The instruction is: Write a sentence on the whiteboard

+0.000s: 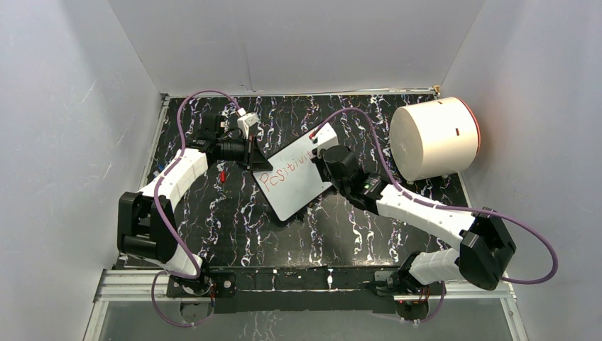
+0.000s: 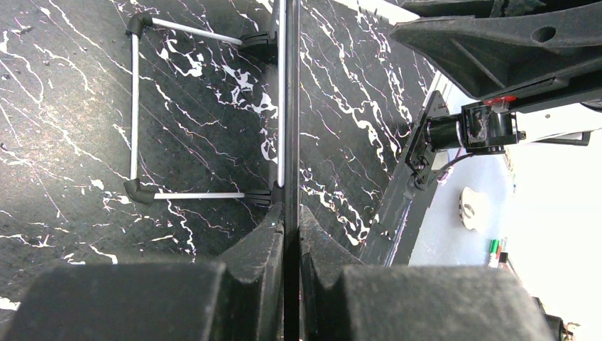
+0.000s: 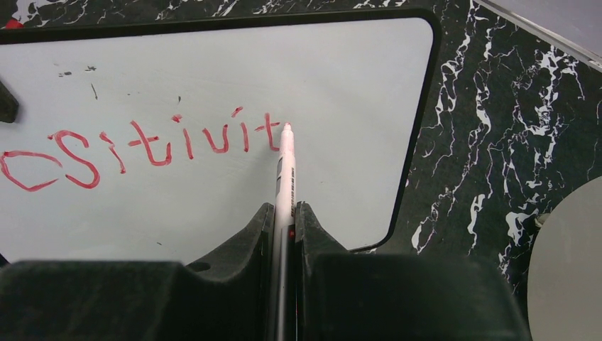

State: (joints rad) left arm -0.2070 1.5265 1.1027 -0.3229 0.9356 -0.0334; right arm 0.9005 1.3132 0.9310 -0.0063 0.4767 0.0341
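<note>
The whiteboard [image 1: 298, 188] sits tilted in the middle of the black marbled table. It carries the sentence [image 1: 285, 171] as partial red words, reading "Positivit". My left gripper [image 1: 250, 153] is shut on the board's far-left edge. In the left wrist view the board [image 2: 291, 106] shows edge-on between the fingers [image 2: 266, 241], with its wire stand [image 2: 135, 106] to the left. My right gripper [image 3: 285, 209] is shut on a white marker [image 3: 286, 170]. The marker's red tip touches the whiteboard [image 3: 213, 71] just after the last "t" of the sentence [image 3: 142, 145].
A big white cylinder [image 1: 434, 138] lies on its side at the back right, close to my right arm. A small red thing [image 1: 222, 174] lies on the table beside my left arm. White walls enclose the table on three sides.
</note>
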